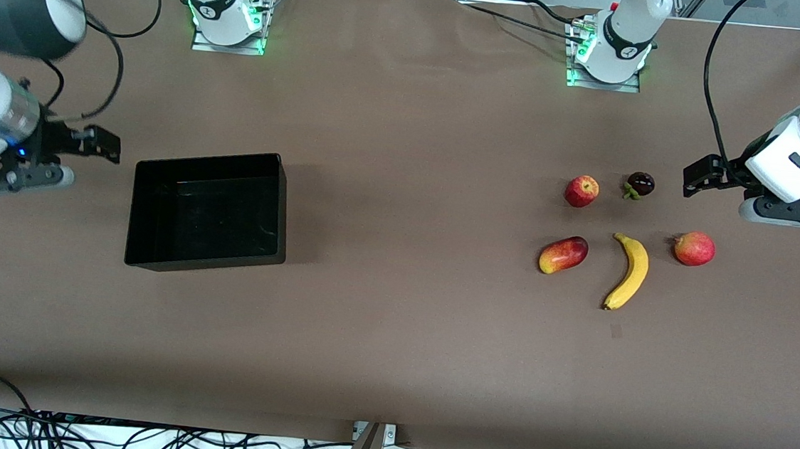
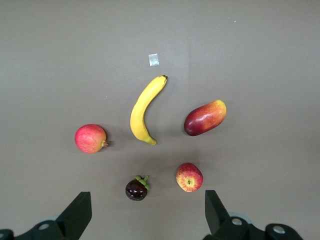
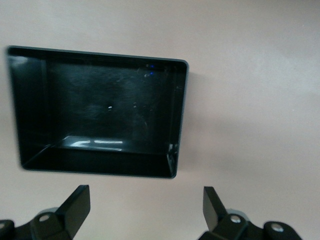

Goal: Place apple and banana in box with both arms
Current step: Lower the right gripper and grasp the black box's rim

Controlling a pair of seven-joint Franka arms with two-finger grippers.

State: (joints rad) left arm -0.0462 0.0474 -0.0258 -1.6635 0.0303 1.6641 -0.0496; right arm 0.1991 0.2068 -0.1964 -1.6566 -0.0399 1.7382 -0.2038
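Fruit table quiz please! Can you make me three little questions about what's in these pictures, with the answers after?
1. True or false: the box already has fruit in it.
2. Which fruit lies nearest the front camera: A the apple, B the banana, C the dark purple fruit?
3. Fill in: the left gripper hangs above the fruits with its jaws ____.

Key:
1. False. The box is empty, and the right gripper, jaws open, hangs above the table at its end, beside the box.
2. B. The banana reaches lowest in the front view, between the mango and the rounder red fruit.
3. Open.
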